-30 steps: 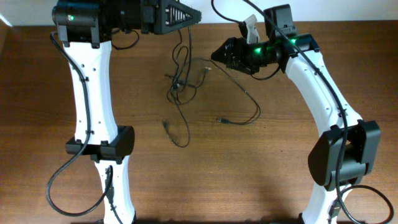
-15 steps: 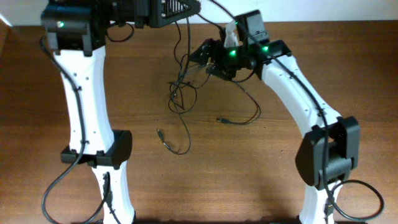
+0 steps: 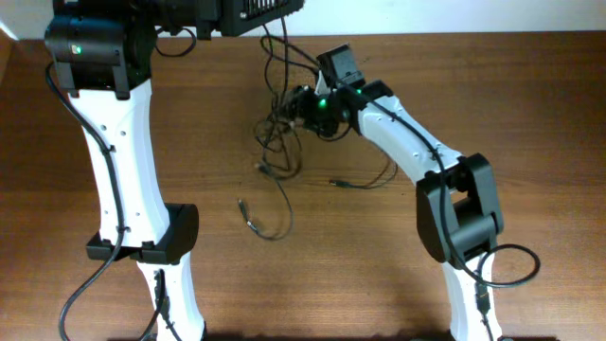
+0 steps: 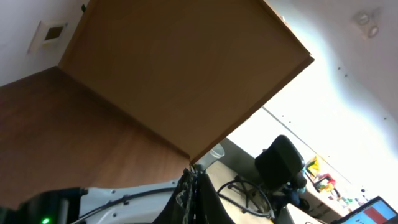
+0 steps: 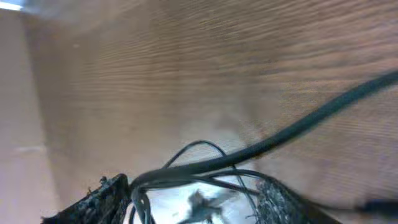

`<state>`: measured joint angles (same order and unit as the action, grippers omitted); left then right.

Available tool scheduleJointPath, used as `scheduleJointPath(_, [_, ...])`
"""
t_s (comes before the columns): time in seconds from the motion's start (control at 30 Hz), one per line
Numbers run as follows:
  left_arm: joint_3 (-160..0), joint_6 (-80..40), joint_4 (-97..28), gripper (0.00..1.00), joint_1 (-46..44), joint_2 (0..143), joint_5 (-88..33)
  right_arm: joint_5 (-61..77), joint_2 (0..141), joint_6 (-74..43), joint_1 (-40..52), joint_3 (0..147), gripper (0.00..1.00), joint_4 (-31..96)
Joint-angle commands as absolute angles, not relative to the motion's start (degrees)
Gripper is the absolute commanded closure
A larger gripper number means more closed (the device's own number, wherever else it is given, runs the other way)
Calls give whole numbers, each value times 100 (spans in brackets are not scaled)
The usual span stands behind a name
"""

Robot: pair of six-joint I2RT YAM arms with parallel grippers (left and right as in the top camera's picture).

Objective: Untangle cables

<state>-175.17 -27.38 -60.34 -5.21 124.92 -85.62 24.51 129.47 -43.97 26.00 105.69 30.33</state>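
At the far side of the wooden table (image 3: 379, 275), the cables (image 3: 276, 140) made a loose black snarl, part lifted and part lying on the wood; from where I stood the bunch sat just in front of the back edge, between the two arms. The left gripper (image 4: 191, 186) was up high at the back, its jaws pinched fully together; a couple of thin strands ran up from the bunch to it, and in its own camera dark cord showed right where the fingertips met, so it looked clamped on the cables. The right gripper (image 5: 193, 186) was nosed into the tangle from the right side; its two fingers (image 5: 99, 199) stood well apart, with several strands crossing the gap between them and nothing pinched that I could see; one strand ran slantwise across that view, too blurred to follow.

Below the bunch a long loop (image 3: 284, 213) trailed toward the near side of the table and curled back to a small plug end (image 3: 243, 203) lying flat on the wood; a second plug end (image 3: 335, 180) lay to the right of the loop, its cord bending up toward the right arm (image 3: 417, 152); a short tail (image 3: 261, 168) sat just under the bunch, and whether it hung or rested on the wood I could not tell. The left arm (image 3: 118, 170) stood well apart from the loose strands on the table.
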Motion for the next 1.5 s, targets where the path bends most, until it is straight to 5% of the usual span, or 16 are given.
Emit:
scheduleJointPath(0.0, [-17524, -3098, -5710, 100, -508, 12202, -8423, 1870, 13111, -4215, 2628, 10604, 50, 3072])
scheduleJointPath(0.13, [-17524, -3765, -4838, 100, -283, 12151, -8399, 1839, 13120, -3806, 2571, 10604, 92, 3540])
scheduleJointPath(0.17, [-17524, -3774, -4783, 100, -119, 12147, -8263, 1839, 13117, -3736, 2506, 10604, 96, 3817])
scheduleJointPath(0.33, [-17511, -3267, -5325, 100, 873, 12149, -7070, 1916, 12665, -3179, 1887, 10604, 96, 4963])
scheduleJointPath(0.47, [-17509, -2154, -7725, 100, 1140, 12154, -3800, 2008, 11644, -2375, 1498, 10604, 96, 5684])
scheduleJointPath(0.67, [-17434, -1476, -9196, 100, 1140, 12215, -1050, 1852, 10138, -1669, 1188, 10606, 96, 6674])
scheduleJointPath(0.97, [-17434, -633, -9671, 100, 1050, 13292, -790, 3494, 9957, -1785, 1157, 10744, 96, 6361])
scheduleJointPath(1.23, [-17434, -633, -9546, 100, 1055, 14149, -325, 3489, 9957, -1822, 1070, 12997, 96, 6984])
scheduleJointPath(1.47, [-17434, -633, -9360, 100, 1066, 14182, 84, 4392, 9957, -1623, -464, 14182, 96, 7988])
